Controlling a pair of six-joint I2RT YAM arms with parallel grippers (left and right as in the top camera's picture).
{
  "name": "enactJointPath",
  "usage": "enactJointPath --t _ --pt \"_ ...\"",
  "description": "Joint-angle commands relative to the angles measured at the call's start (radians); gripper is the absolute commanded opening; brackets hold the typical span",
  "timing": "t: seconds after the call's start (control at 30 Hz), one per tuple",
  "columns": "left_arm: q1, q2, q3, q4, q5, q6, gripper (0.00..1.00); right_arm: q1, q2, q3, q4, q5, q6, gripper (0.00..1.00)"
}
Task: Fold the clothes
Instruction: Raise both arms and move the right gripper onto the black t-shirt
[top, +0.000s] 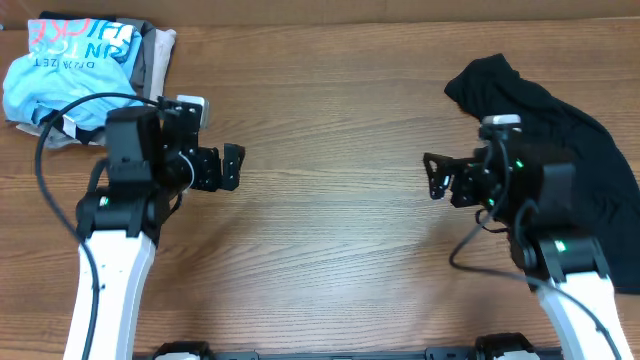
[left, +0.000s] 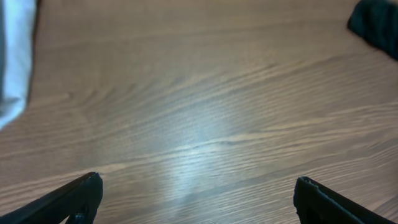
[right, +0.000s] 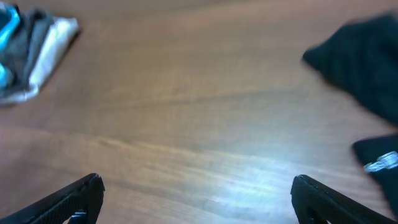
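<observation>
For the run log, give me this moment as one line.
fold: not started | black shirt: crumpled, right side | left end effector: open, empty | right end effector: open, empty

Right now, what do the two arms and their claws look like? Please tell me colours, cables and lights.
Both arms have white lower links and black upper joints. The left arm carries a looping black cable; the right arm shows small green lights. The left claw and right claw are black, each with two fingers.
</observation>
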Motion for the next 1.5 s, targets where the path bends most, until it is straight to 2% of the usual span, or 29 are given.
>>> enactJointPath --t 0.0,0.17,0.37,0.43,0.5,0.67,0.83,1.13,1.33,1.47 --pt "0.003 0.083 0.021 0.021 0.039 -0.020 1.00 -0.004 0.076 0.032 0.003 -0.092 0.003 1.00" --pt "0.003 0.177 0.021 0.050 0.134 -0.044 1.00 -0.010 0.169 0.032 0.002 -0.034 0.024 1.00" --pt "0.003 0.220 0.021 0.070 0.123 -0.029 1.00 -0.126 0.235 0.031 -0.032 0.193 0.267 0.99" --pt "0.003 0.220 0.021 0.072 0.114 -0.028 1.00 -0.184 0.253 0.031 -0.042 0.217 0.283 0.96" --pt "0.003 0.220 0.021 0.076 0.110 -0.028 1.00 -0.270 0.290 0.031 -0.034 0.233 0.282 0.93" --pt "0.003 0.220 0.021 0.080 0.099 -0.029 1.00 -0.335 0.380 0.031 0.026 0.243 0.210 0.88" --pt "0.003 0.220 0.021 0.095 0.099 -0.029 1.00 -0.332 0.506 0.031 0.153 0.247 0.109 0.84" --pt "0.003 0.220 0.021 0.106 0.087 -0.028 1.00 -0.299 0.660 0.031 0.296 0.246 0.052 0.75" --pt "0.003 0.220 0.021 0.105 0.057 -0.029 1.00 -0.260 0.745 0.031 0.361 0.257 0.025 0.73" --pt "0.003 0.220 0.021 0.105 0.055 -0.029 1.00 -0.257 0.792 0.031 0.386 0.286 0.026 0.64"
